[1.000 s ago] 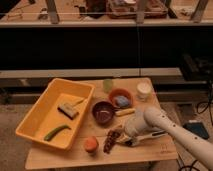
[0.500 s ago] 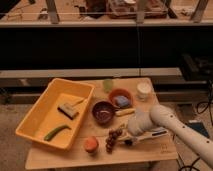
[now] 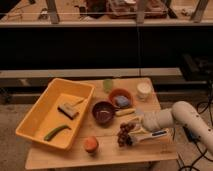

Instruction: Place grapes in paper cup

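The grapes (image 3: 121, 139), a small dark reddish bunch, hang from my gripper above the front right of the wooden table (image 3: 65, 157). My gripper (image 3: 128, 134) reaches in from the right on a white arm and its pale fingers sit shut on the bunch's right end. The paper cup (image 3: 144, 90), short and white, stands at the table's far right corner, well behind the gripper.
A dark red bowl (image 3: 103, 111) and an orange bowl (image 3: 120, 97) holding a blue item stand to the left of the paper cup. Behind them is a pale green cup (image 3: 108, 84). A yellow tray (image 3: 37, 120) fills the left side. An orange fruit (image 3: 90, 144) sits left of the grapes.
The arm has risen with the grapes. The bunch has been lifted off the table.
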`<move>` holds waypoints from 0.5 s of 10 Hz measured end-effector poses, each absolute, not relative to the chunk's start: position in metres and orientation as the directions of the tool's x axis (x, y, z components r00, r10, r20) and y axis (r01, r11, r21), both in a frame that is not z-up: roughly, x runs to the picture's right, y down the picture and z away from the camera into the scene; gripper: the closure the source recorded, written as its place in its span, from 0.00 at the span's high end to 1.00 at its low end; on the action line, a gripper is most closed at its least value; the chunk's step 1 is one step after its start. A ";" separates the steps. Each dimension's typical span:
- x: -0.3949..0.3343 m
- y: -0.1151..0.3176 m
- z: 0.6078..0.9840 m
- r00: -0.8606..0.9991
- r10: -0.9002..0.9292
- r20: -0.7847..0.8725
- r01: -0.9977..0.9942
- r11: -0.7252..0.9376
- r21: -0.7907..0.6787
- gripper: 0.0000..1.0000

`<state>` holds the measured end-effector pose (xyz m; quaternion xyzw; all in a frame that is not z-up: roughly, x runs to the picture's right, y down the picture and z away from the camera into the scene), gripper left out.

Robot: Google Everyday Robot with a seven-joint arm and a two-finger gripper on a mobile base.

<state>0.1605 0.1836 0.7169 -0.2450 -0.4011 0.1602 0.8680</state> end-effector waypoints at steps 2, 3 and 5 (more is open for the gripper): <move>0.205 0.175 0.713 0.598 0.529 0.602 -0.159 0.815 -0.557 0.19; 0.210 0.174 0.713 0.594 0.534 0.602 -0.168 0.814 -0.556 0.19; 0.208 0.174 0.713 0.594 0.533 0.603 -0.164 0.814 -0.558 0.19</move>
